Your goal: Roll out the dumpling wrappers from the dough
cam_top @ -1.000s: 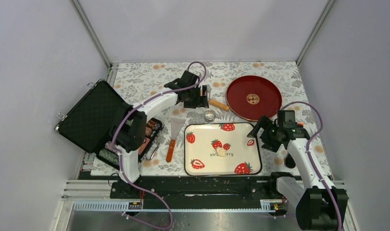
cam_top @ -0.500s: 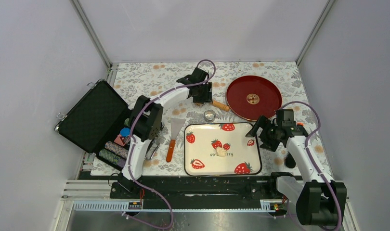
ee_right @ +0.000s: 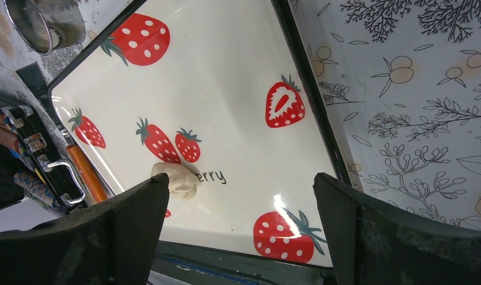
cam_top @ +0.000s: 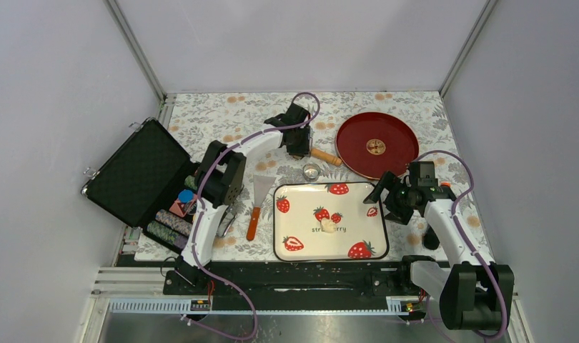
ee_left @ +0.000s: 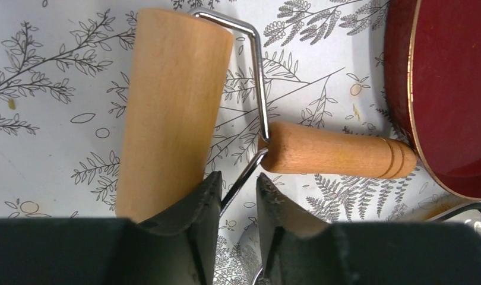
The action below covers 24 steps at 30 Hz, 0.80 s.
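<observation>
A floral-patterned cloth (cam_top: pixel 222 114) covered the table, boxed in by pale grey walls. The left gripper (ee_left: pixel 238 178) sat low at the wooden roller (ee_left: pixel 173 107). Its jaws were narrowed to a slim gap, and the roller's wire frame (ee_left: pixel 260 89) ran between them, close to where it meets the handle (ee_left: pixel 339 155). Whether the pads actually pinched the wire could not be told. The roller lay on the cloth just beside the red plate (ee_left: pixel 458 89).

The right gripper (ee_right: pixel 239 178) hovered wide open and empty over the right side of the strawberry tray (ee_right: pixel 238 89). The dough (ee_right: pixel 176 178), a small pale lump, lay unflattened near the tray's middle, well apart from the roller. Nothing had been rolled out yet.

The step in hand looked like picking up the roller. Next, the grip would need to be firm on that thin wire so the roller would not swing. The roller would then have to be carried to the tray and set down squarely on the lump.
</observation>
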Each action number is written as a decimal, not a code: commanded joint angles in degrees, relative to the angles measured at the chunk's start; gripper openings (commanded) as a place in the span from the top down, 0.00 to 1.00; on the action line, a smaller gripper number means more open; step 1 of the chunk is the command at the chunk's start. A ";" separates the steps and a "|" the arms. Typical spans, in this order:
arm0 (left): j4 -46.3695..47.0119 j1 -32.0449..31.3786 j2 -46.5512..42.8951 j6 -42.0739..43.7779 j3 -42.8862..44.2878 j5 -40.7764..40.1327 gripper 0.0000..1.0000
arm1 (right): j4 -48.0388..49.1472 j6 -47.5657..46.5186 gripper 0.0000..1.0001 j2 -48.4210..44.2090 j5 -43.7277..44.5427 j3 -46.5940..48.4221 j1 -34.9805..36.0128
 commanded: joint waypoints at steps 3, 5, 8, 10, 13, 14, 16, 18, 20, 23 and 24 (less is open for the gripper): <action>-0.63 -0.11 0.99 0.52 0.68 -0.75 0.81 | 0.46 -0.49 0.01 -0.06 -1.14 -0.01 0.40; -0.82 -0.15 0.87 0.80 0.44 -0.80 0.87 | 0.47 -0.57 0.01 -0.04 -1.12 0.01 0.40; -1.02 -0.13 0.63 1.40 0.12 -0.73 0.95 | 0.46 -0.55 0.01 -0.09 -1.17 0.02 0.38; -2.10 -0.08 0.83 1.70 0.71 -0.64 0.99 | 0.48 -0.57 0.01 -0.19 -1.30 0.02 0.40; -3.02 -0.05 0.51 2.41 0.71 -0.99 1.00 | 0.49 -0.57 0.01 -0.61 -1.32 -0.09 0.40; -3.02 0.01 0.16 2.60 0.33 -1.20 1.00 | 0.48 -0.63 0.01 -0.75 -1.27 -0.07 0.40; -3.02 0.22 -0.75 2.63 -0.35 -1.51 1.00 | 0.49 -0.53 0.01 -0.68 -1.34 -0.02 0.40; -2.90 0.63 -1.81 2.72 -1.01 -1.14 1.00 | 0.54 -0.59 0.01 -0.50 -1.36 0.02 0.38; -2.73 1.06 -2.68 3.08 -1.41 -1.05 1.00 | 0.48 -0.66 0.01 -0.44 -1.42 0.02 0.40; -3.37 1.04 -2.87 3.84 -1.41 -2.17 0.81 | 0.51 -0.66 0.01 -0.60 -1.44 0.02 0.40; -3.67 1.09 -2.63 3.91 -1.34 -2.45 0.74 | 0.50 -0.60 0.01 -0.55 -1.40 0.02 0.40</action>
